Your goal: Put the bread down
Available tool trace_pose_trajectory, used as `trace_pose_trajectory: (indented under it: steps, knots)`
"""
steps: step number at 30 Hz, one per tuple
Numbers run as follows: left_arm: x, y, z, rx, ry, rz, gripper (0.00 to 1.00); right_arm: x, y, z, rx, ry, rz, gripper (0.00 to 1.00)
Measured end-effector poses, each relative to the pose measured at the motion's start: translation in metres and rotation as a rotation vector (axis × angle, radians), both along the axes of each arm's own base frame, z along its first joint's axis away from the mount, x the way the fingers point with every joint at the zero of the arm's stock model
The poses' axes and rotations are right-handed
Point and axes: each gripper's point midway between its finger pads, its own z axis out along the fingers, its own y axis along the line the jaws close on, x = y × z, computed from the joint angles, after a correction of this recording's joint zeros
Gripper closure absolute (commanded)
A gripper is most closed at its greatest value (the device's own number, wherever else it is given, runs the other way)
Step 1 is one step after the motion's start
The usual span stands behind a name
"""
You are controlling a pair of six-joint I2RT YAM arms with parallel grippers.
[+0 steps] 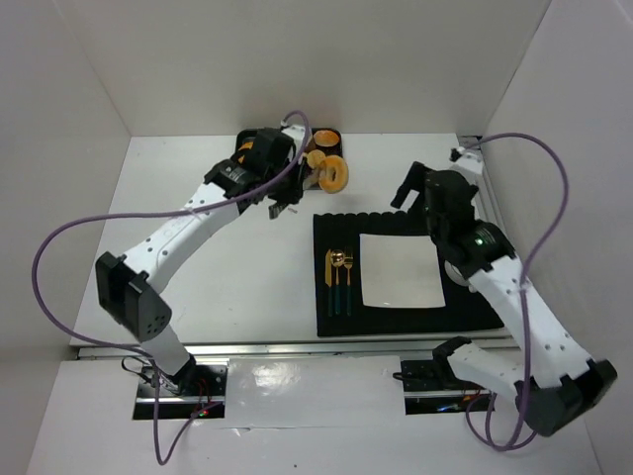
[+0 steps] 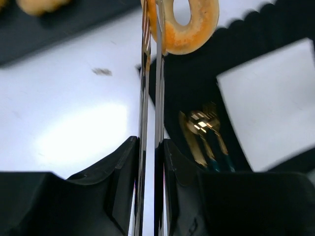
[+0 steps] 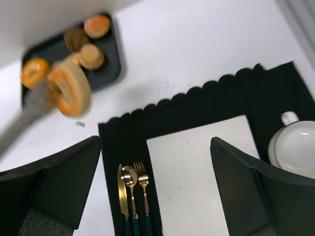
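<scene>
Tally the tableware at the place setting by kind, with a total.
Knife: 1
Spoon: 1
Fork: 1
White plate: 1
White cup: 1
Total: 5

Ring bread (image 2: 194, 39): top edge is cropping it | tongs (image 3: 29, 108): smearing into grey blur | cup (image 3: 290, 142): right edge is cropping it

Top view looks down from afar; both wrist views peer past their jaws, sharing mat (image 1: 415, 322) and cutlery (image 1: 339, 282).
</scene>
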Motion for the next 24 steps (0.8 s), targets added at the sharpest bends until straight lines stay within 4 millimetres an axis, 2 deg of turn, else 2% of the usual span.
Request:
trace_pose_trajectory:
  steps: [5,10,12,14,17,21,24]
  knots:
    - [-0.074,-0.045,-0.012,-0.095,0.088,-0.119,1.00,-0.041,-0.032,0.047,0.037,-0.125,-0.072,0.01]
    - [-0.154,-0.099,-0.045,-0.099,0.192,-0.280,1.00,-0.072,-0.056,0.074,0.054,-0.185,-0.129,0.01]
    - [-0.176,-0.114,-0.053,-0.090,0.222,-0.322,1.00,-0.082,-0.063,0.082,0.063,-0.204,-0.148,0.01]
    - [-0.183,-0.125,-0.055,-0.100,0.233,-0.332,1.00,-0.087,-0.066,0.087,0.073,-0.214,-0.156,0.01]
    - [-0.175,-0.139,-0.060,-0.105,0.235,-0.325,1.00,-0.091,-0.067,0.082,0.072,-0.195,-0.155,0.01]
    - [-0.165,-0.158,-0.076,-0.103,0.255,-0.309,0.83,-0.093,-0.066,0.077,0.074,-0.175,-0.153,0.01]
    - [-0.163,-0.166,-0.090,-0.085,0.278,-0.313,0.58,-0.094,-0.065,0.076,0.080,-0.170,-0.150,0.01]
